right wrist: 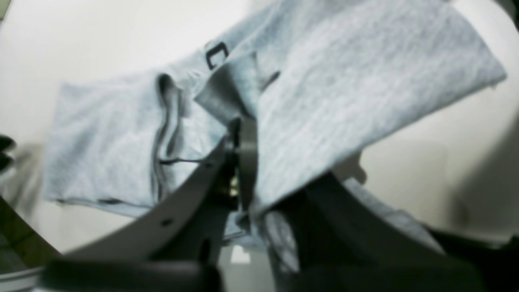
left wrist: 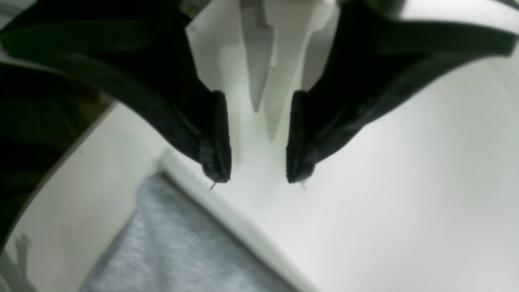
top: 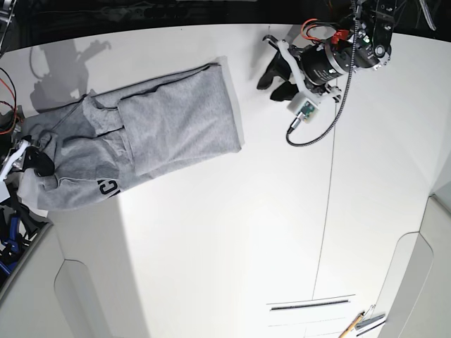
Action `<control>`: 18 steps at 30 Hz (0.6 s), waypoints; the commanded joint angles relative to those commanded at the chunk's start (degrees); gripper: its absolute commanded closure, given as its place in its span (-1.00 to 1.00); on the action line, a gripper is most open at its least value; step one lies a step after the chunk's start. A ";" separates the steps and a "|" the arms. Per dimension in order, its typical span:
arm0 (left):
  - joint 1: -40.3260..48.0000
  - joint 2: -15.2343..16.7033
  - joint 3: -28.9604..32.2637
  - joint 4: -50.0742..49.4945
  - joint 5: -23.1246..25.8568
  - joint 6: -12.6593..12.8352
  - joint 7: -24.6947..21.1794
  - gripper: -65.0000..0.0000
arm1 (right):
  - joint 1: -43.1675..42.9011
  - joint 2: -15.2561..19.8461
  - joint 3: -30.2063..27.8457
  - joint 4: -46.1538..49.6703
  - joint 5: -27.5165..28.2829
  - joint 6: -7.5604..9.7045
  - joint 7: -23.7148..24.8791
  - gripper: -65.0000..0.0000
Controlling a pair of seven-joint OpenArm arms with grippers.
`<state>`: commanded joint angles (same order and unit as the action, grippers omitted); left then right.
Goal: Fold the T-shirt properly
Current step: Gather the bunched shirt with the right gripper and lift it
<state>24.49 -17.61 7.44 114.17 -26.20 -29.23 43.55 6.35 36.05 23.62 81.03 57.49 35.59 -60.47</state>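
The heather-grey T-shirt (top: 155, 130) lies partly folded on the left of the white table, with a black letter "C" (top: 107, 189) showing near its front edge. My right gripper (top: 39, 163) is at the shirt's left end. In the right wrist view this gripper (right wrist: 243, 162) is shut on a fold of the T-shirt (right wrist: 344, 89), and the cloth drapes over its fingers. My left gripper (top: 273, 81) hovers open just right of the shirt's far right corner. In the left wrist view its jaws (left wrist: 258, 178) stand apart with nothing between them, and the shirt (left wrist: 174, 243) lies below and to the left.
A small white box on a black cable (top: 303, 107) hangs under the left arm. Wires and dark gear (top: 10, 225) crowd the table's left edge. Pencils (top: 363, 324) lie at the front right. A seam (top: 328, 211) runs across the tabletop.
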 joint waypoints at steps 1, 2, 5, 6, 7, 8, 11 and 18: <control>-0.74 0.35 1.86 -0.28 1.73 1.38 -0.02 0.32 | -0.02 -0.02 0.00 1.07 0.00 -0.02 0.00 1.00; -1.62 0.79 3.43 -0.94 3.26 2.12 -0.04 0.32 | -0.04 -0.04 0.00 2.34 0.00 -0.02 0.00 1.00; -4.55 2.27 7.08 -5.42 4.92 3.82 -0.09 0.32 | -0.04 -0.11 -0.02 7.87 -0.04 -0.02 -0.02 1.00; -5.40 3.08 7.72 -7.65 5.07 4.04 -0.09 0.32 | -0.07 -0.35 -0.02 10.05 -0.11 -0.02 -0.11 1.00; -6.27 3.98 8.07 -10.12 5.07 4.00 -0.09 0.32 | -0.04 -0.79 -0.07 12.35 -0.11 -0.02 -0.59 1.00; -6.97 4.96 8.09 -12.55 5.07 4.00 -0.07 0.32 | -0.04 -1.33 -0.33 14.60 -0.11 -0.02 -1.01 1.00; -9.01 6.97 8.09 -17.51 5.03 3.98 -0.09 0.32 | -0.02 -3.34 -2.93 20.35 -1.09 -0.28 -1.22 1.00; -9.42 9.81 8.07 -17.97 4.61 3.98 -0.11 0.32 | -0.04 -11.08 -17.88 25.38 -5.55 -0.68 -0.85 1.00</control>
<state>15.07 -7.79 15.51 96.20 -21.58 -25.26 43.44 6.31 24.97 5.74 106.41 51.94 34.92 -61.32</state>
